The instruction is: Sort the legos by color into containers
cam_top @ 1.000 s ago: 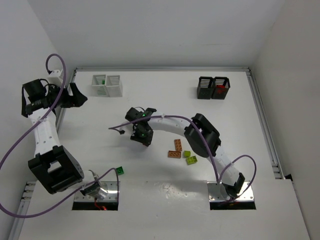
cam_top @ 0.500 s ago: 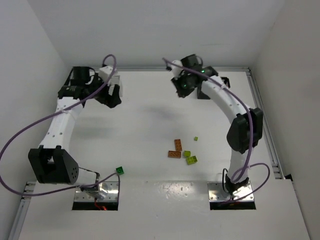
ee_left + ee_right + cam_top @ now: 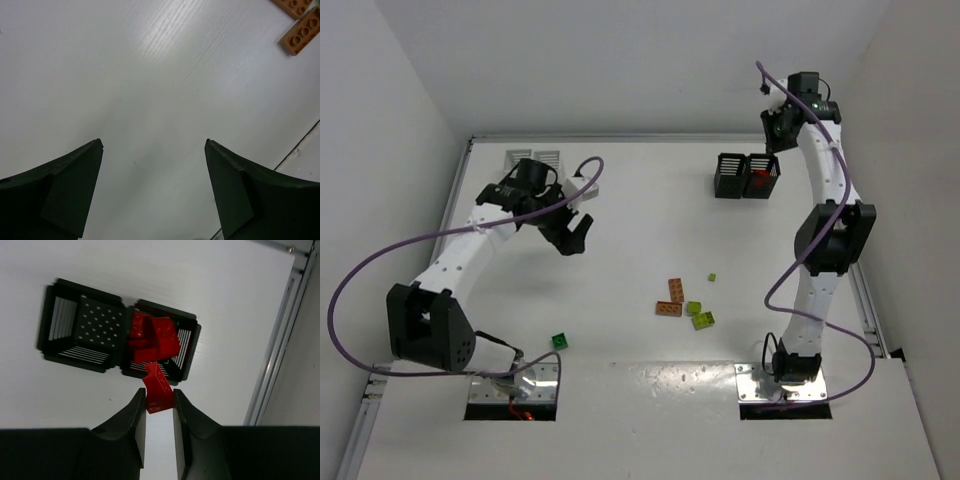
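My right gripper [image 3: 159, 393] is shut on a red lego [image 3: 160, 386], held high over the near edge of the black containers [image 3: 60, 325]. Their right bin [image 3: 186, 342] holds more red legos [image 3: 152, 335]; the left bin shows none. From above, the right gripper [image 3: 776, 130] hangs at the back right beside the black containers [image 3: 732, 176]. My left gripper [image 3: 577, 237] stands open over bare table, with nothing between its fingers [image 3: 75, 185]. Two orange-brown legos [image 3: 301, 36] show at that view's top right corner. The white containers [image 3: 548, 157] sit back left, partly behind the left arm.
Loose legos lie mid-table: two orange-brown [image 3: 672, 298], two lime green [image 3: 700, 316], one tiny lime piece [image 3: 711, 277]. A dark green lego [image 3: 560, 341] rests near the left arm's base. A metal rail [image 3: 850, 250] runs along the table's right edge, walls close behind.
The right arm swung from mid-table to the back right, over the black containers, with the red lego. The left arm came from the white containers toward the table's middle, jaws open.
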You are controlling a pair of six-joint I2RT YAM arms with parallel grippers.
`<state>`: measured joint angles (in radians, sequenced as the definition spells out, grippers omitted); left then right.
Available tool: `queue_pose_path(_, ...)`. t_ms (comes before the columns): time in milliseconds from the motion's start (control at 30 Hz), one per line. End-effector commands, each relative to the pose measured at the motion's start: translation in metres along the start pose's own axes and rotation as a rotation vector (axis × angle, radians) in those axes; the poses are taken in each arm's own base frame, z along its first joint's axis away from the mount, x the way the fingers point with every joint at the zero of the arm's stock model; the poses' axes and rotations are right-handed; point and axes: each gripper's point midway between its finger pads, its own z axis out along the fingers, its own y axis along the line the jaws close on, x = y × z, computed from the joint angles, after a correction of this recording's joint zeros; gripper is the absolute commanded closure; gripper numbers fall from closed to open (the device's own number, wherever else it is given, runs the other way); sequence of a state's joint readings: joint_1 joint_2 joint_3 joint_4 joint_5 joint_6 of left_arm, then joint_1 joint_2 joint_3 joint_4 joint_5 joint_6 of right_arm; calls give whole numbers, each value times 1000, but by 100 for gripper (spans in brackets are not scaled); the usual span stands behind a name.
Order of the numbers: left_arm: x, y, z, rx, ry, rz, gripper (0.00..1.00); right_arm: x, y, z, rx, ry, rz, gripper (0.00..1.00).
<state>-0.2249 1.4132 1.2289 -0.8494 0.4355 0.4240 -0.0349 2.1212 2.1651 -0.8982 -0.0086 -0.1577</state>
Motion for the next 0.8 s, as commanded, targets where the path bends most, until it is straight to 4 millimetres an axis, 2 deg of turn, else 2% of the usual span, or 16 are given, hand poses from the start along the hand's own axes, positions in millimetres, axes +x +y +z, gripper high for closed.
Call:
queue_pose_path(0, -5, -13, -23, -22, -59, 113, 11, 13, -12, 14, 9, 52, 15, 95)
queue_pose_path(133, 11, -21, -28, -12, -23, 157, 8, 20, -19, 27, -5, 67, 45, 95)
queue_pose_path(300, 29, -28, -26, 18, 24, 154, 8, 17, -22, 37, -17, 53, 52, 95)
queue_pose_path(433, 33, -25, -29, -10, 34, 181, 8, 21, -21, 45, -20, 65, 62, 95)
queue_pose_path(467, 41, -28, -28, 8, 59, 181, 6, 24, -20, 49, -24, 75, 63, 92)
queue_pose_path(533, 45, -32, -35, 18, 53, 228, 0, 24, -20, 49, -24, 75, 63, 86)
queue_pose_path(567, 44, -30, -39, 5, 43, 238, 0, 27, -20, 53, -26, 84, 64, 81)
queue_pose_path(700, 60, -35, -43, 13, 60, 288, 0, 24, -22, 52, -15, 78, 63, 70)
queue_pose_path(767, 75, -43, -44, 52, 103, 314, 0, 27, -21, 56, -18, 88, 64, 66)
